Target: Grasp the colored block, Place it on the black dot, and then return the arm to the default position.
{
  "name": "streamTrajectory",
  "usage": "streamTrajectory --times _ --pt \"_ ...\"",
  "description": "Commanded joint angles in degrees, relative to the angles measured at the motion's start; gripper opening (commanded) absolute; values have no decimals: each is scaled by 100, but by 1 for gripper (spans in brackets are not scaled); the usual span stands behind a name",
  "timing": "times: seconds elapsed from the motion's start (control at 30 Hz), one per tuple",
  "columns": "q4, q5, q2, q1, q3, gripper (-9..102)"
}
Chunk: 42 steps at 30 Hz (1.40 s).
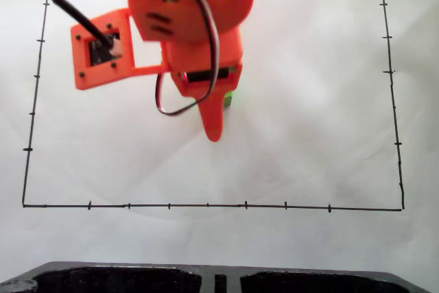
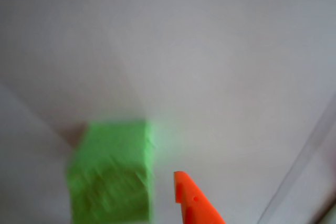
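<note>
In the fixed view the orange arm reaches down from the top edge over the white sheet. Its gripper points toward the near side, and one tapered finger shows. A sliver of the green block peeks out just right of that finger, mostly covered by the gripper. In the wrist view the blurred green block rests on the sheet at lower left, and the orange fingertip stands to its right with a small gap. No second finger shows beside that tip. The black dot is hidden or out of view.
A thin black tick-marked rectangle outline frames the white sheet. A black moulded object lies along the near edge. The arm's square camera plate juts out to the left, with black cables above it.
</note>
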Motion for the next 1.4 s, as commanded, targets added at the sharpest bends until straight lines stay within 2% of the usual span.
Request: streamTrajectory --times 0.0,0.33,0.63,0.87,1.13,1.37 --pt "211 9 624 -44 9 47" --pt "1081 -44 2083 35 0 47" --pt "1406 -431 3287 387 316 43" --pt "1485 -782 4377 782 896 32" --pt "1582 -967 5590 1187 1705 1" --pt "1433 -923 6240 1283 2188 0"
